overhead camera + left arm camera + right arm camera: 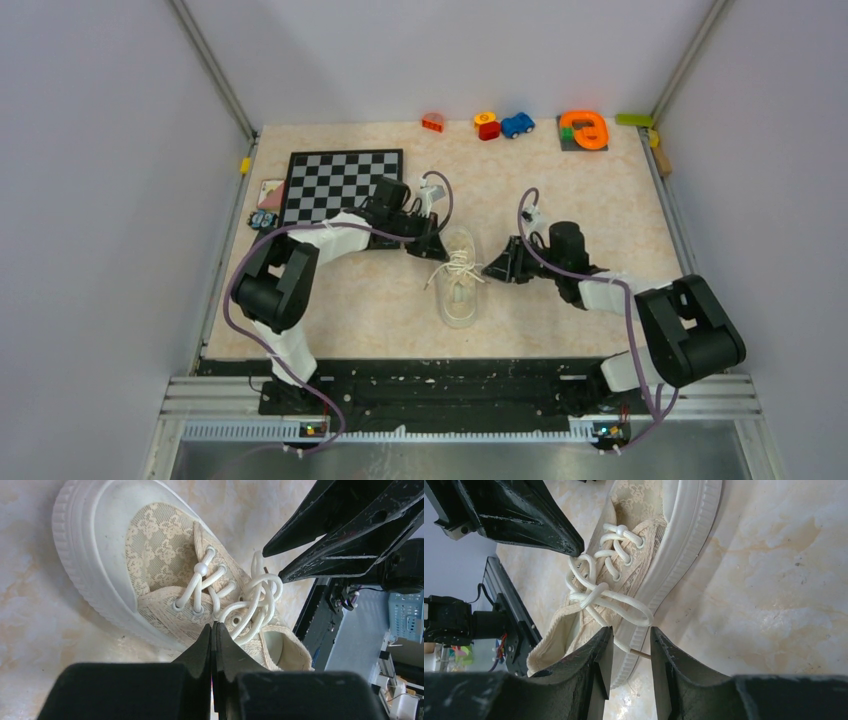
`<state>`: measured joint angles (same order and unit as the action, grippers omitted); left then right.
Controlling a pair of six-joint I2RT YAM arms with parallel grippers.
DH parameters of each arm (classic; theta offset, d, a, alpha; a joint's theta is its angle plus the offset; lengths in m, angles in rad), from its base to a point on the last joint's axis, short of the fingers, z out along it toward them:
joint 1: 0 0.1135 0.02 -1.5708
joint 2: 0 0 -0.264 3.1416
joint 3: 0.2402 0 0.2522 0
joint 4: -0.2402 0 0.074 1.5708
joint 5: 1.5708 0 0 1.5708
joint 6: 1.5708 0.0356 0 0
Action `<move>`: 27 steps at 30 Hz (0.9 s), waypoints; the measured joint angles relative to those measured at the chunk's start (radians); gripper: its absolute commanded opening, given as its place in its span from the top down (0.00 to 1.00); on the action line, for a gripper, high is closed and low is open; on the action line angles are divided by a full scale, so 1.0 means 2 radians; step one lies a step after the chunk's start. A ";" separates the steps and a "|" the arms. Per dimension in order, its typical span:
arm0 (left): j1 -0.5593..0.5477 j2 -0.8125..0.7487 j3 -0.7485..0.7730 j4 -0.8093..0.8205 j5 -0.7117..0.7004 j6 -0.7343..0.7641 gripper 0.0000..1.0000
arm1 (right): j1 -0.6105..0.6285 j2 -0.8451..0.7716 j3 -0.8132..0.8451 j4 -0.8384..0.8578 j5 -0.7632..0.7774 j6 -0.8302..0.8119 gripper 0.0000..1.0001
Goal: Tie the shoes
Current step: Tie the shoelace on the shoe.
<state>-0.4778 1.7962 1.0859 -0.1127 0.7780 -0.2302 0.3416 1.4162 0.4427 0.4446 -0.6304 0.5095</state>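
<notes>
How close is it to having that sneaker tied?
Done: the laces are threaded and crossed into loose loops on the sneaker. In hand: the left gripper is shut at those loops, though a pinch is unclear; the right gripper stands open around a lace end. Left: no snug bow shows, so pulling tight remains.

We read this as a robotics lab, a test cell rather than a home or shop; plain pale grey wall panels [100, 200] box the space on three sides, joined by bare aluminium corner struts [212, 68]; black-and-white robot arms [285, 280] are bolted to a slotted aluminium rail [460, 395] at the near edge of a beige marble-patterned tabletop [380, 310]; loose props (a black-and-white chessboard [340, 180], a blue toy car [517, 125], an orange plastic toy [584, 130]) sit toward the far side; exposed purple cables [229, 300] loop along the arms.
</notes>
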 measured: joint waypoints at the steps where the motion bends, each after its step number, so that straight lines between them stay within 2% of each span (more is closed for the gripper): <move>1: 0.000 0.000 0.000 -0.004 0.002 0.003 1.00 | 0.000 -0.002 0.000 0.000 0.000 0.000 0.65; 9: 0.000 0.000 0.000 -0.041 0.003 0.020 0.84 | 0.000 -0.011 -0.002 0.001 0.000 0.000 0.66; 27: 0.014 -0.008 -0.035 0.022 0.051 -0.035 0.78 | 0.000 -0.017 -0.006 0.001 -0.006 0.000 0.66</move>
<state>-0.4507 1.7802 1.0168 -0.0685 0.8795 -0.3012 0.3416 1.3823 0.4309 0.4461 -0.6415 0.5091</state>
